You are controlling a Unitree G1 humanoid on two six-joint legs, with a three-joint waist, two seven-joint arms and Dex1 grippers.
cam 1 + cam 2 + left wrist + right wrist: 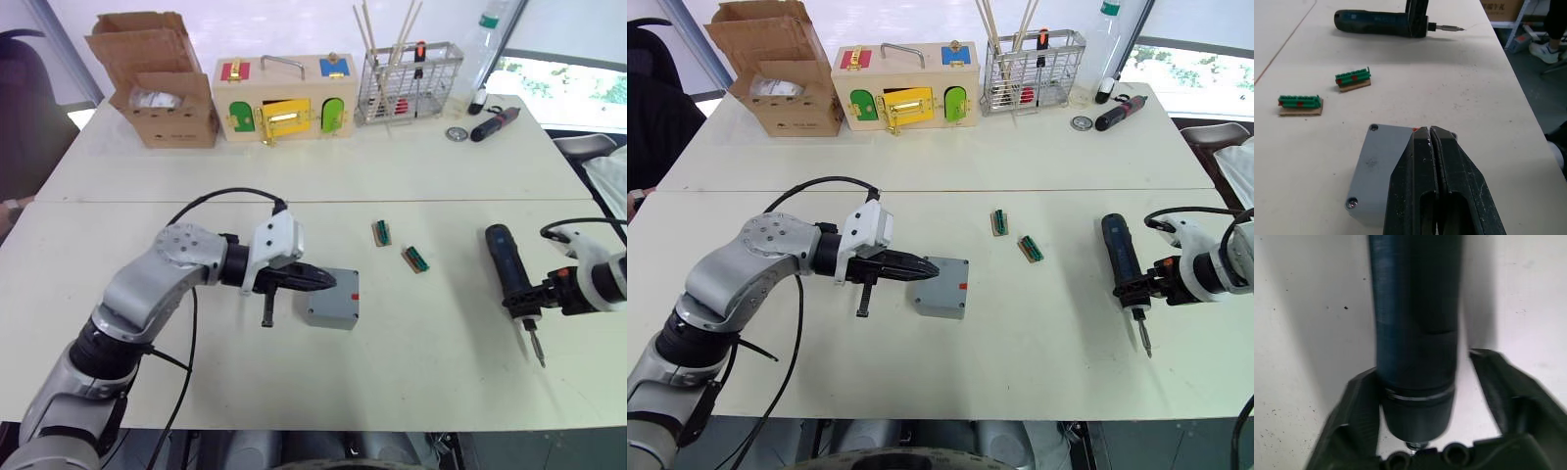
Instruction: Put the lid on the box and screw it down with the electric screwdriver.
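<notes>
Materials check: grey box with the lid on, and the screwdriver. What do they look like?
Box: looks like matte grey moulded plastic, with rounded corners and an even dull surface; its corner screws glint like metal.
Electric screwdriver: dark blue-black body, probably plastic or rubberised, slight sheen; thin bit looks like bare metal.

We see the box (331,298) on the tabletop (294,382), two terminal blocks (382,233) to its right, the electric screwdriver (509,269) farther right.
</notes>
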